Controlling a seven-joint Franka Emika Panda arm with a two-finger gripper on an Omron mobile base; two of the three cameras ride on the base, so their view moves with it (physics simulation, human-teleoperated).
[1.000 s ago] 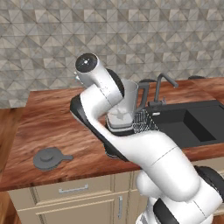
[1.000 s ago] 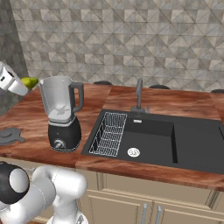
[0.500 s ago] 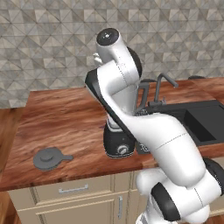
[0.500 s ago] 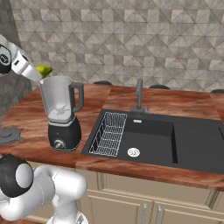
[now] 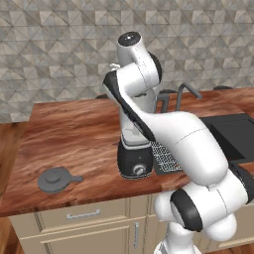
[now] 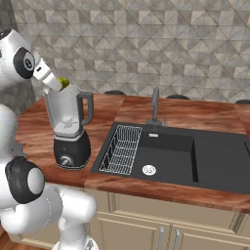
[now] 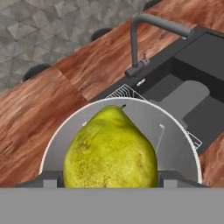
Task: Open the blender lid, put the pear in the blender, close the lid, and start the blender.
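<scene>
i've got the pear (image 7: 110,151) pinched in the gripper (image 7: 109,177), hanging right over the open blender (image 6: 71,132) jar mouth; lid (image 5: 56,179) on counter at blender's 9 o'clock

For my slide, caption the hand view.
Yellow-green pear held above the clear glass blender jar's open round rim, black sink behind.

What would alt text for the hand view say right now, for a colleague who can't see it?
A yellow-green speckled pear, held in the gripper, hangs directly above the open round mouth of the clear glass blender jar. Beyond lie the reddish wooden counter, the black sink with its grey faucet and a wire rack.
</scene>
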